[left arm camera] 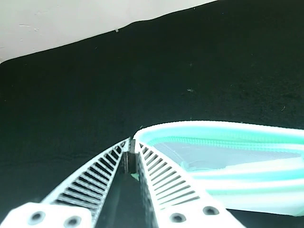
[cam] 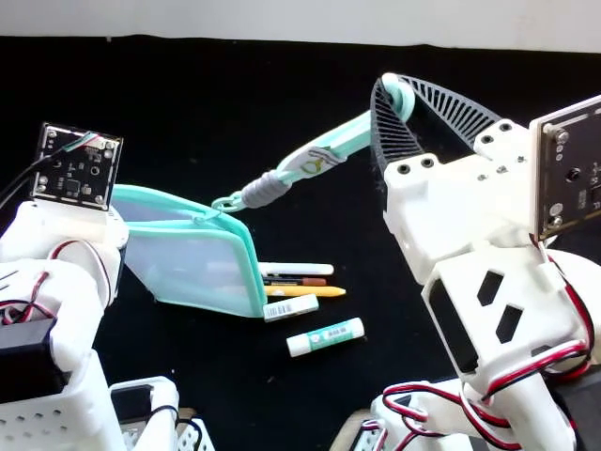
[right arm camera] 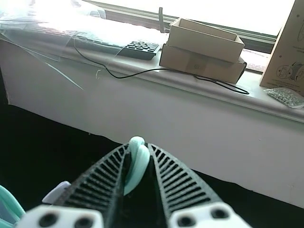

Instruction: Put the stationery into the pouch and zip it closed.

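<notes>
Pinching the teal wrist strap (right arm camera: pixel 135 164), the right gripper (right arm camera: pixel 137 145) fingers hold it taut above the black counter (cam: pixel 235 113). The high view adds the teal-rimmed translucent pouch (cam: pixel 192 258), with coloured pens (cam: pixel 299 280) and a white glue stick (cam: pixel 325 336) lying beside it. The left gripper (left arm camera: pixel 132 149) fingers are closed on the pouch's rim.

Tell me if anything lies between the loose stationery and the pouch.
Nothing visible does. The pens and glue stick lie right beside the pouch. The left gripper is shut on the pouch, the right gripper on its strap.

Black table (cam: pixel 282 113), three pens (cam: pixel 296 280) side by side, glue stick (cam: pixel 325 336) near
</notes>
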You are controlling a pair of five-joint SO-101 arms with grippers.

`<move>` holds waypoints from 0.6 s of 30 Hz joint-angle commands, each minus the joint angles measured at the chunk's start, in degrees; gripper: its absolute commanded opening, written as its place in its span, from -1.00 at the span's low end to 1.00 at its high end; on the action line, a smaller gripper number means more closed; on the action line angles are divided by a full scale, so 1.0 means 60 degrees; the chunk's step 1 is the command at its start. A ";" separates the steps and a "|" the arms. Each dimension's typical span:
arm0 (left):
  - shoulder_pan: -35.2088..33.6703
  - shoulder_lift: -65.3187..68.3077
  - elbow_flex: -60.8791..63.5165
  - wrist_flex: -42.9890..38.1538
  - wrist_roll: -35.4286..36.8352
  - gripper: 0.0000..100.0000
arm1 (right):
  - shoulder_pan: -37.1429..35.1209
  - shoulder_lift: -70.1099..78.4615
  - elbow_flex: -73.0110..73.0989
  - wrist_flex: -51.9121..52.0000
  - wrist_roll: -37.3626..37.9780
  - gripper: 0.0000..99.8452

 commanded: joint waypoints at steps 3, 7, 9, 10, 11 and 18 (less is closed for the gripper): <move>-0.0095 0.0037 0.0110 -0.0029 0.0029 -0.99 | 0.0256 -0.0256 -0.0007 0.0095 -0.0088 -0.98; -0.0081 0.0037 0.0110 -0.0029 0.0029 -0.99 | -0.0022 -0.0256 -0.0022 0.0081 -0.1128 -0.69; -0.0081 0.0037 0.0110 -0.0029 0.0029 -0.99 | -0.0564 -0.0198 -0.0022 0.0051 -0.2418 -0.43; -0.0081 0.0037 0.0110 -0.0029 0.0029 -0.99 | -0.0857 -0.0168 -0.0007 0.0051 -0.2930 -0.33; -0.0081 0.0037 0.0110 -0.0029 0.0029 -0.99 | -0.1179 -0.0154 0.0007 0.0051 -0.3209 -0.28; -0.0081 0.0037 0.0110 0.0000 0.0029 -0.99 | -0.1868 -0.0125 0.0081 0.0095 -0.3267 -0.32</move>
